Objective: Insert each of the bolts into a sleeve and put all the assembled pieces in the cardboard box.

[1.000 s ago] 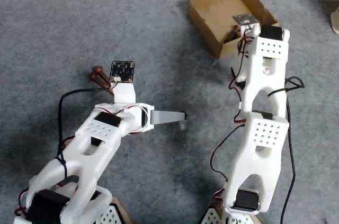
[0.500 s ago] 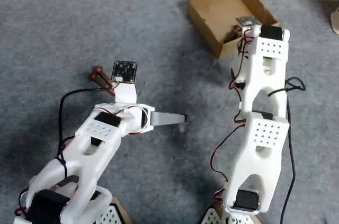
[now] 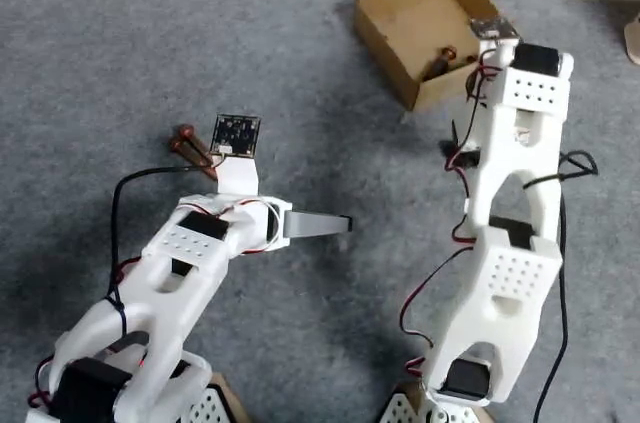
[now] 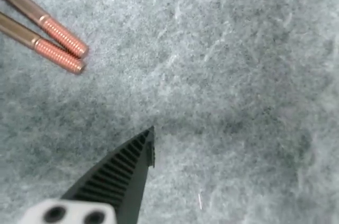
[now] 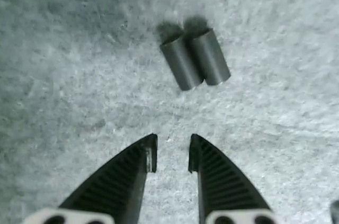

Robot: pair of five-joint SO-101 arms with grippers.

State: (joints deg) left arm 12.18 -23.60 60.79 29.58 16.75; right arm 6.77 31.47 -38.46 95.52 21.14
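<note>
Copper threaded bolts (image 4: 61, 37); smooth dark cylindrical sleeves (image 5: 181, 63)

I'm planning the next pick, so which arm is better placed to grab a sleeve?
Right. The two sleeves lie side by side just ahead of the right arm, its jaws open. The left arm sits by the bolts instead.
</note>
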